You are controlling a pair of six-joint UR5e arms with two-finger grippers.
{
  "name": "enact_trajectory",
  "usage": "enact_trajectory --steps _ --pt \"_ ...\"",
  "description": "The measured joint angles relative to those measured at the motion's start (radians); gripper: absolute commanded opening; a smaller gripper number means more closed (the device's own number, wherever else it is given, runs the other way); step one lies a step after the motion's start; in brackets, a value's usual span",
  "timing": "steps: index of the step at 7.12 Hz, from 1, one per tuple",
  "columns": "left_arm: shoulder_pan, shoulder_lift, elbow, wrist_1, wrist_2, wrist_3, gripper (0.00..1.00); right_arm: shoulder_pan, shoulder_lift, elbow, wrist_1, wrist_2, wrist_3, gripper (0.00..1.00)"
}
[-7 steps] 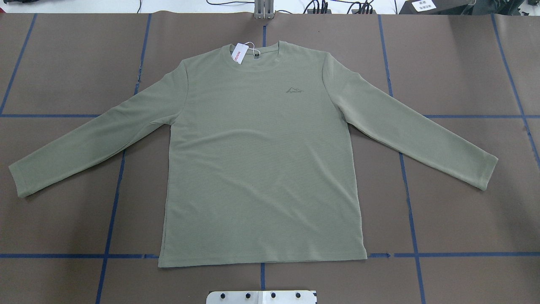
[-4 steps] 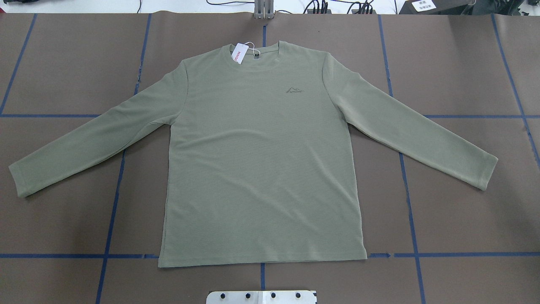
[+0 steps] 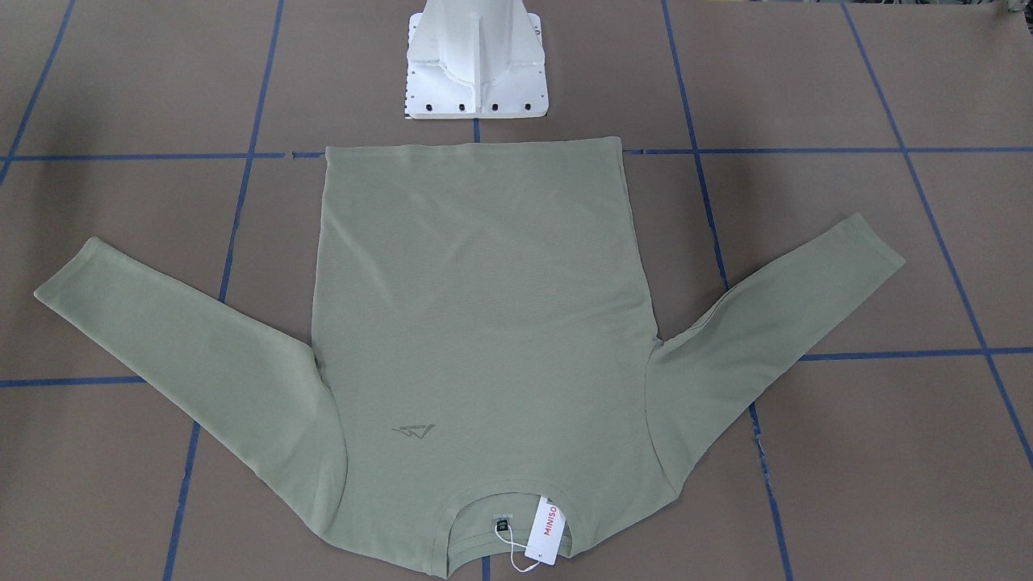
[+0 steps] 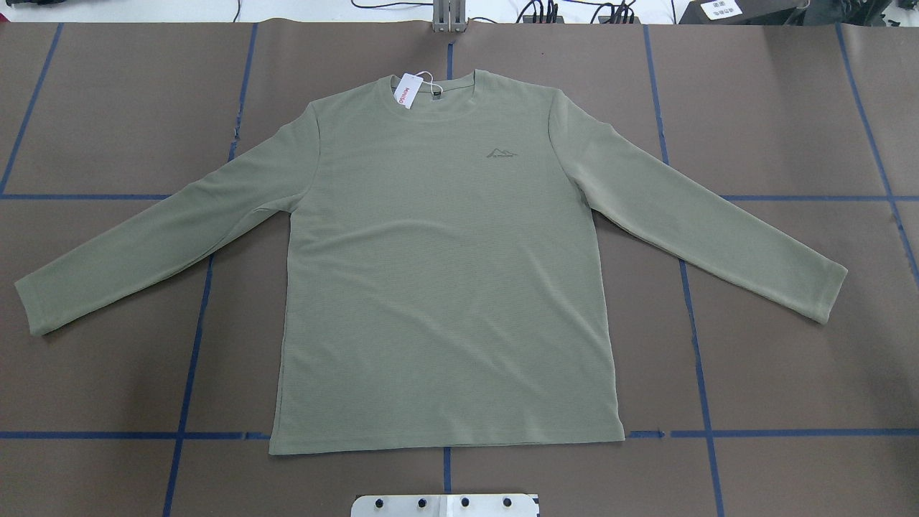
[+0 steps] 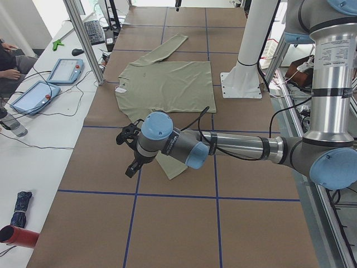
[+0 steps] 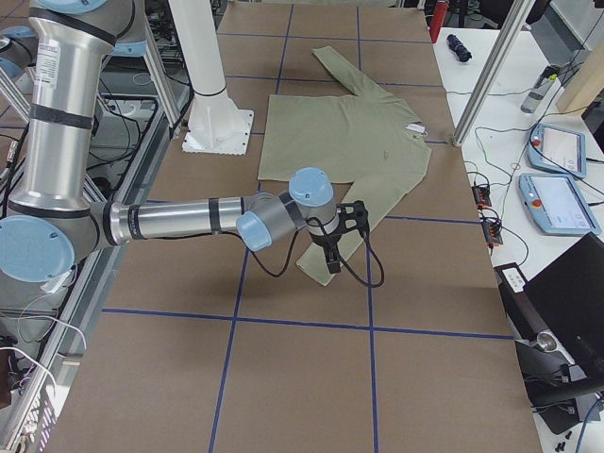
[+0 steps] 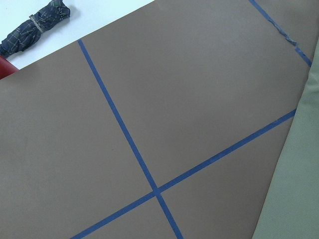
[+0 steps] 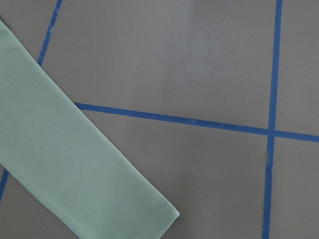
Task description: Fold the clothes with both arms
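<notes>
**Shirt laid out on the desk.** The sage-green long-sleeved shirt is laid flat, front up, at the middle of the desk. Its long axis runs outward from the robot. The hem is set just before the white pedestal, and the collar, bearing a white hang tag, is pointed away from the robot. The chest logo is seen on the half toward the robot's right.

The sleeves are spread to either side and slanted back toward the robot's edge, one on the robot's left and one on its right. The left gripper is held above the desk near the left cuff, and the right gripper near the right cuff. Whether either is released or clenched cannot be told.

The desk is covered in brown sheeting gridded with blue tape. On the white surface along its far side, two teach pendants and a keyboard are laid. A folded dark umbrella is seen on the same white surface, toward the left.
</notes>
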Motion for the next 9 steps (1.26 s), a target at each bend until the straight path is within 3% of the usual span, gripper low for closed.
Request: enact_trajectory --steps 1,3,6,9 --pt "0.000 0.000 -0.003 0.000 0.000 0.000 1.00 -0.089 -0.033 -0.019 0.128 -0.075 0.149 0.72" --pt "-0.001 0.001 -0.009 -0.001 -0.001 0.003 1.00 -0.207 -0.018 -0.141 0.328 -0.159 0.293 0.71" --pt "-0.002 0.001 -0.011 -0.002 -0.002 0.006 1.00 -0.262 0.080 -0.303 0.408 -0.177 0.315 0.74" --pt "-0.002 0.001 -0.014 -0.002 -0.002 0.007 1.00 -0.304 0.083 -0.338 0.418 -0.177 0.355 0.73"
